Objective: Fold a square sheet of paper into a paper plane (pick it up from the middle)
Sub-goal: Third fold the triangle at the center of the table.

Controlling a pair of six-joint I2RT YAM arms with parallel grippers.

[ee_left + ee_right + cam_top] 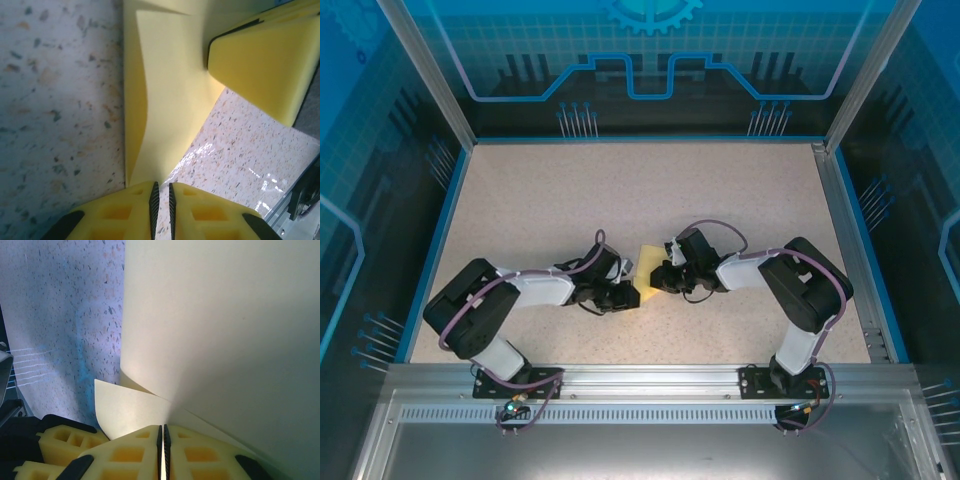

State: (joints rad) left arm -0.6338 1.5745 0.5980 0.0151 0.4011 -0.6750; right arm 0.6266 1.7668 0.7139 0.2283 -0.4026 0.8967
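Observation:
The square sheet of paper (648, 258), yellow and partly folded, lies mid-table between both grippers. My right gripper (655, 278) is slightly open at it: in the right wrist view the sheet (225, 330) curls up and over from the jaws of the gripper (161, 426). In the left wrist view a folded, pointed part of the sheet (170, 100) lies flat and runs down to my left gripper (161, 184). Its jaws stand a narrow slit apart with bare table showing between them. One of the right gripper's fingers (260, 60) rests on the sheet's far end. The paper plane is out of view.
The speckled tabletop (620, 190) is ringed by blue walls and a metal frame (850, 220). An aluminium rail (640, 380) carrying both arm bases runs along the near edge. One of the left gripper's fingers (60, 440) sits close beside the right gripper.

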